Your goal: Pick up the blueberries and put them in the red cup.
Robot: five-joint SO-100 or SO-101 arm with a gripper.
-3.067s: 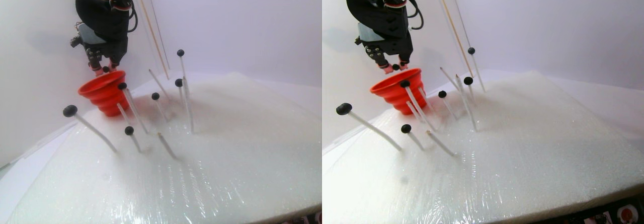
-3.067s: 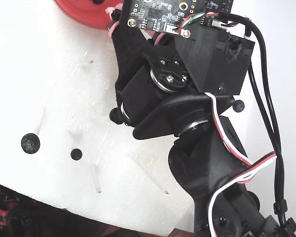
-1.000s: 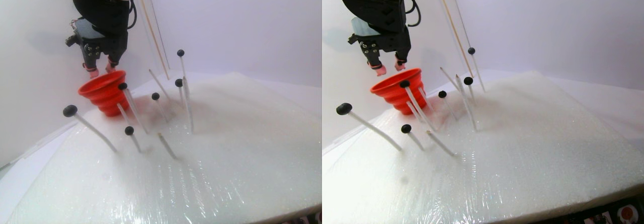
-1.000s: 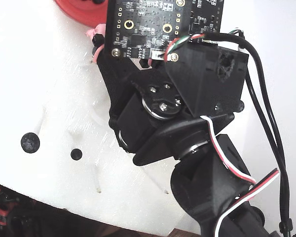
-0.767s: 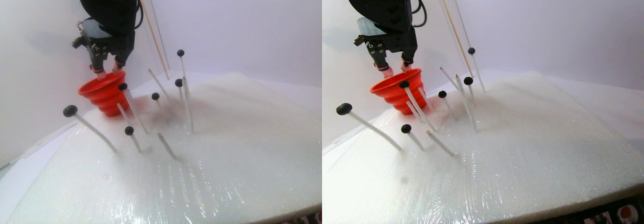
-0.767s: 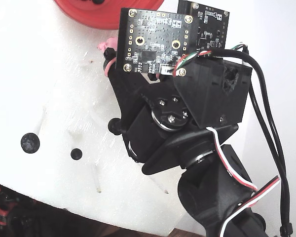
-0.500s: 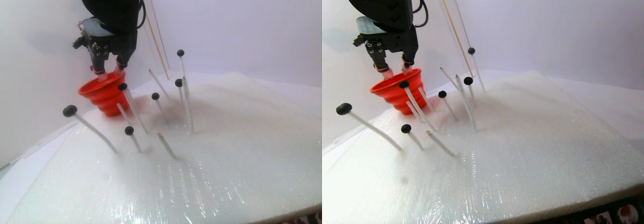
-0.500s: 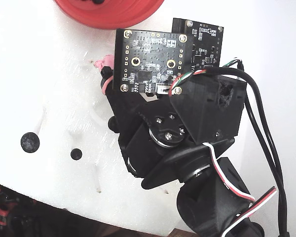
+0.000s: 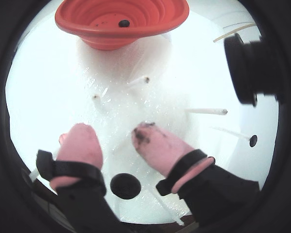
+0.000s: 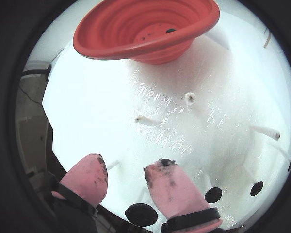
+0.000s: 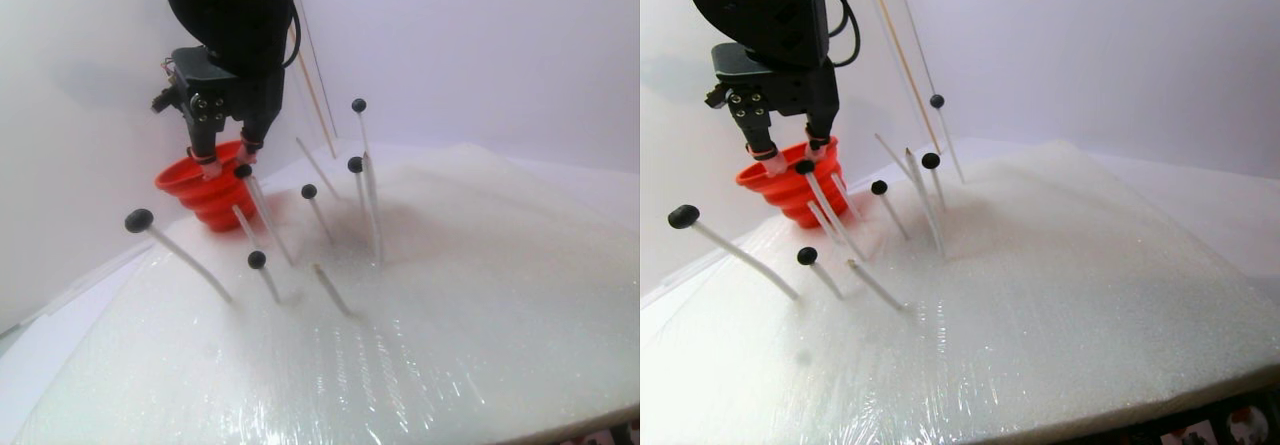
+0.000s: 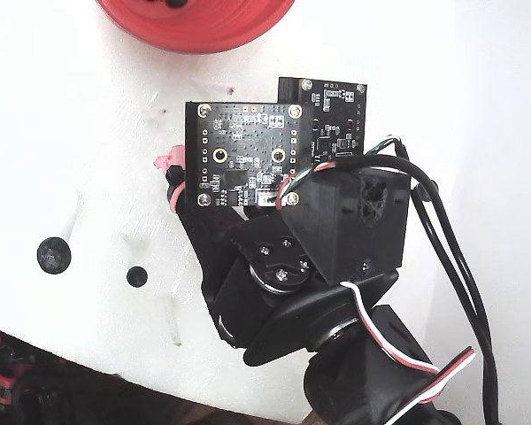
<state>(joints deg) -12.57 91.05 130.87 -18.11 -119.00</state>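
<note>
Cup (image 9: 121, 19) sits at the far left of the white foam pad (image 11: 450, 295), tilted, at least one berry inside (image 9: 123, 23); fixed view shows only its lower rim (image 12: 195, 22) at the top edge with dark specks in it. Other berries (image 11: 139, 220) sit on thin white sticks (image 11: 195, 265) stuck in the pad, right of and in front of the cup in the stereo pair.

Arm reaches down from above, claw (image 11: 228, 160) pointing down, tips at the cup's near rim level, just above a stick berry (image 11: 243, 171). Claw (image 9: 114, 138) is apart and empty: pink fingertips (image 9: 80, 143) with a clear gap, pad visible between. The right tip is smudged dark (image 10: 167, 179).

Wrist views only: cup interior rings, a berry below the tips (image 9: 125, 186). Fixed view only: circuit boards (image 12: 243, 155) on the wrist, hiding the claw bar one pink tip (image 12: 170, 164).
</note>
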